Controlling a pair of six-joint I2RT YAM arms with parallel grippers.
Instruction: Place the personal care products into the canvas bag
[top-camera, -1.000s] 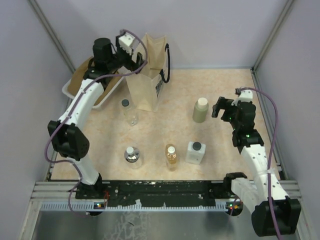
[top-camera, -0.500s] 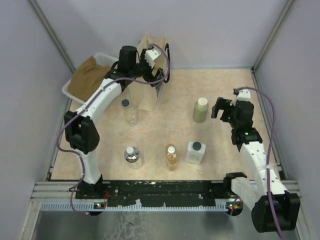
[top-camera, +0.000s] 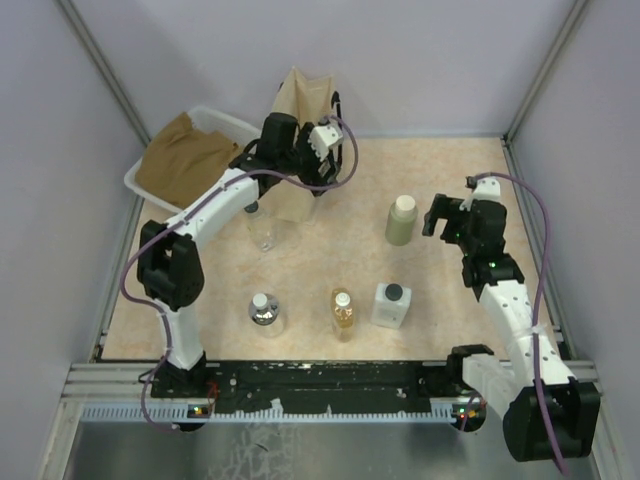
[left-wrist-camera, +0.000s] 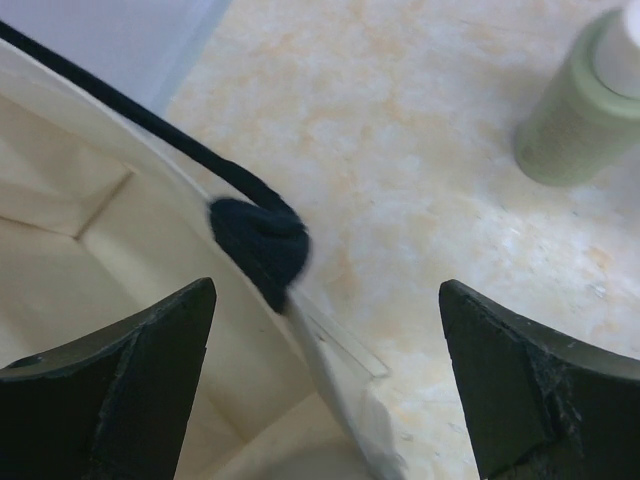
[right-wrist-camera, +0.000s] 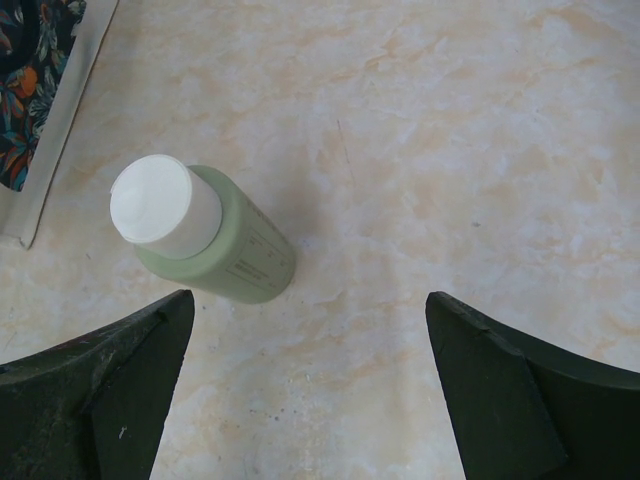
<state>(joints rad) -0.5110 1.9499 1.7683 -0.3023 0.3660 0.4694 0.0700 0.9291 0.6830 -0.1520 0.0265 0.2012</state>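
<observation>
the canvas bag (top-camera: 297, 100) stands upright at the far side of the table (top-camera: 330, 250), right under the left gripper (left-wrist-camera: 325, 295). that gripper hangs over the bag's rim with its jaws spread wide and has hold of nothing. one finger (left-wrist-camera: 110, 390) is above the bag's cream inside and the other is above bare table outside it. the thick end of a black handle (left-wrist-camera: 258, 245) sits on the rim between them.

all five bottles stand on the table, outside the bag. the olive-green bottle (right-wrist-camera: 215, 245) is upright just ahead of the right gripper (right-wrist-camera: 308, 300), off toward one fingertip and touching neither. the right gripper is also fully open and grips nothing. in the left wrist view the same bottle is well off to the side of the left gripper, beyond the finger that is outside the bag.

the slim clear bottle (top-camera: 263, 235) is just beside the bag, back from the left gripper toward its base and partly hidden by the forearm. the other three make a row close to the arm bases — the silvery round bottle (top-camera: 264, 310), then the amber bottle (top-camera: 342, 313), then the square whitish bottle (top-camera: 390, 305) just beside it. the last is the closest of the three to the right gripper.

past the bag on the left gripper's outer side sits a white tub (top-camera: 222, 122) with a brown cloth (top-camera: 180, 160) in it.
</observation>
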